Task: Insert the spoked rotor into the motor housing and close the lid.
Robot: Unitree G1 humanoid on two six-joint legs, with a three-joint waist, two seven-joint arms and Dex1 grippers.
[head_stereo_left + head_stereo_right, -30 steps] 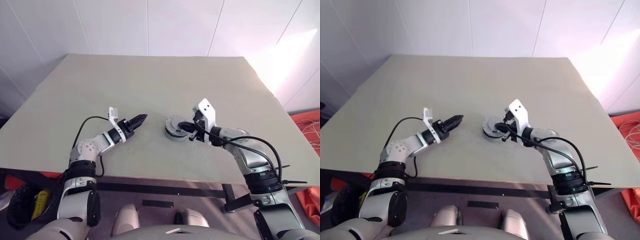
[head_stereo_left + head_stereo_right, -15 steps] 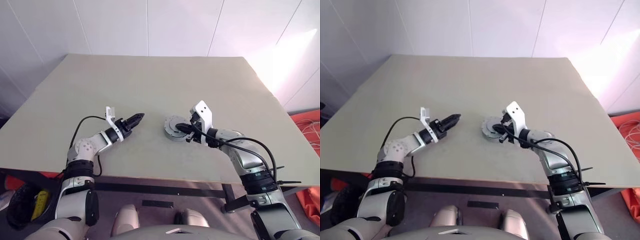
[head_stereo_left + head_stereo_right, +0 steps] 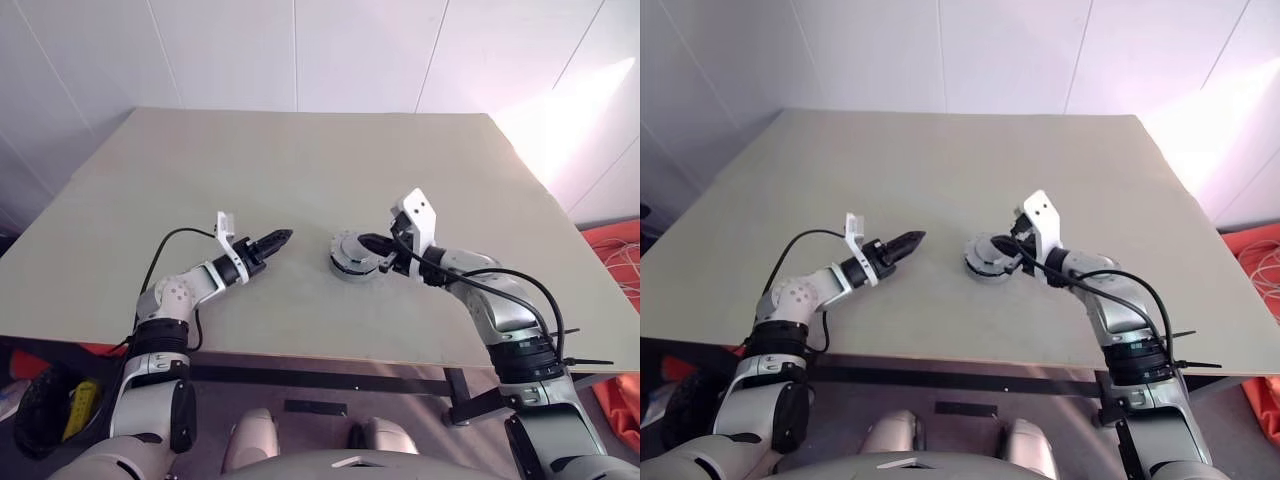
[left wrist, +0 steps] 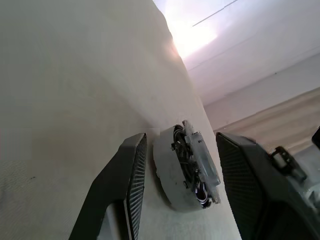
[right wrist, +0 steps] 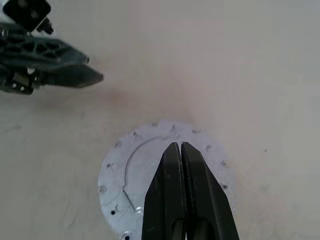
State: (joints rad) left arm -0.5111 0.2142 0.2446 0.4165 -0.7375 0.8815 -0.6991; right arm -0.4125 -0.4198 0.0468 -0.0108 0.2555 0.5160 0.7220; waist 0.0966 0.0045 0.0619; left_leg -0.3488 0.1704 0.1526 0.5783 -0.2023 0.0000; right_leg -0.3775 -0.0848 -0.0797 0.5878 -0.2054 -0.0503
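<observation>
Housing sits between two arms near the surface's front edge

Left gripper [image 3: 281, 237], fingers half-parted and empty, points level at the motor housing [image 3: 349, 256]; right gripper [image 5: 180, 150], fingers pressed shut and empty, hovers just above it, nearer.

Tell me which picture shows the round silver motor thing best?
The right wrist view: it looks straight down on the round silver-grey metal motor housing, showing its flat closed top, though the shut right tool covers part. The left wrist view shows its side edge-on; the head views show it small on the table.
</observation>
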